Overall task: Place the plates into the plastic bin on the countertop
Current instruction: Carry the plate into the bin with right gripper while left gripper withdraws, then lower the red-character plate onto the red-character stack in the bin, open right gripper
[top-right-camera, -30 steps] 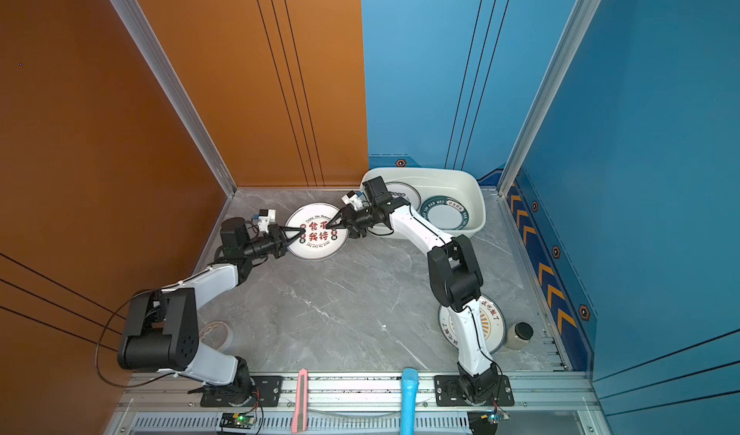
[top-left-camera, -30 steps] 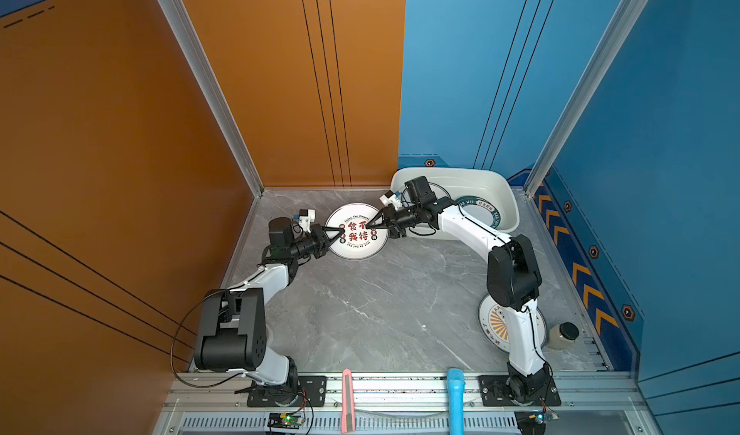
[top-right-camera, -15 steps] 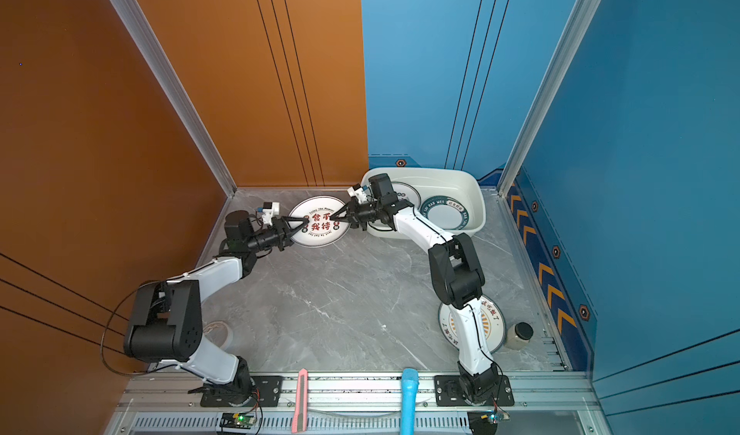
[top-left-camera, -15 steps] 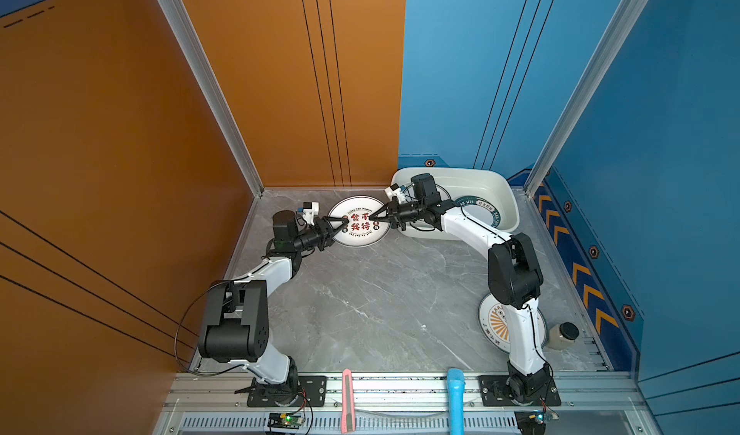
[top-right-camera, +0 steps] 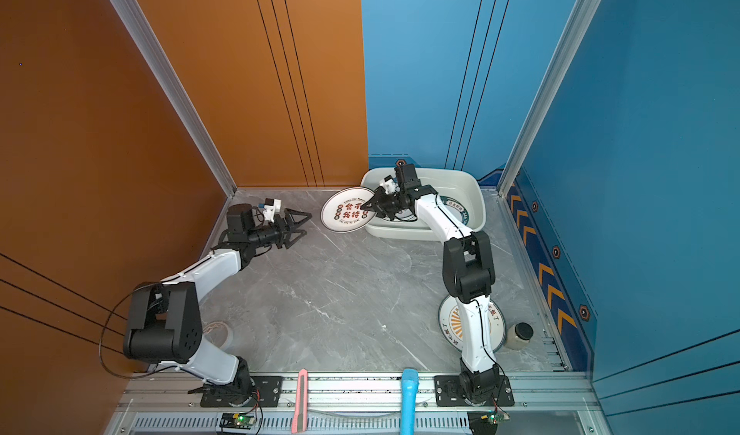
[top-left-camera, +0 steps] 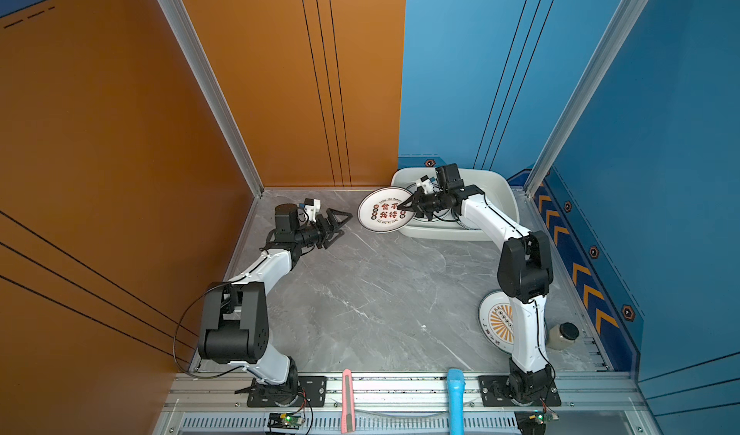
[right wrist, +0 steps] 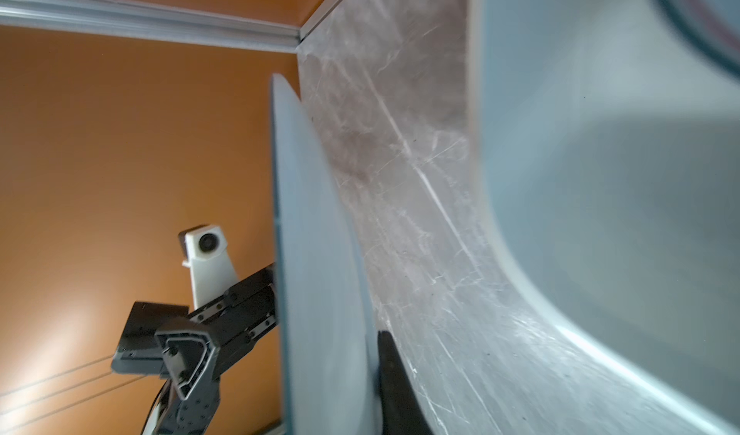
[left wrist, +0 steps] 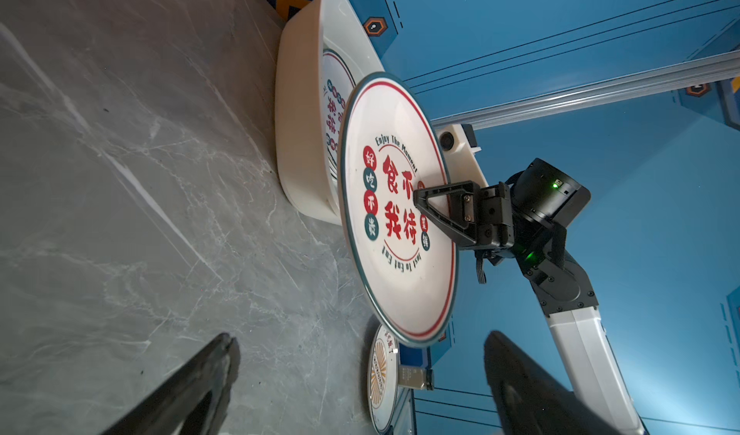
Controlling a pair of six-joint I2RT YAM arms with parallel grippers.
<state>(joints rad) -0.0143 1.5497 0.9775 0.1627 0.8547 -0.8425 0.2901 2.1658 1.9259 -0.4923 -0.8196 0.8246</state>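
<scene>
countertop [top-left-camera: 360, 293]: grey veined slab that bears everything below.
plastic bin [top-left-camera: 505, 184]: white tub at the far right corner, with plates already lying flat inside [top-right-camera: 456, 213].
plate in hand [top-left-camera: 380, 211]: red characters, dark rim; clear of the slab and tilted, at the bin's left end, with its gripped edge over the bin's rim in both top views.
sunburst plate [top-left-camera: 494, 321]: flat on the slab near the right arm's base, outside the bin, beside a small jar [top-left-camera: 562, 335].
step in hand: judged to be carrying the lifted plate over the rim, right arm alone.
how to do it well: draw the plate further over the bin, so its far edge clears the rim. then level it and lower it onto the plates inside before letting go. an edge pinch on glazed ware may pivot or slip, so a slow carry seems wise.
right gripper [top-left-camera: 401, 207]: fingers [left wrist: 440, 205] pressed together on the plate's edge, one on the face and one beneath.
left gripper [top-left-camera: 346, 224]: fingers [left wrist: 192, 389] spread wide, holding nothing, apart from the plate and high over the slab.
</scene>
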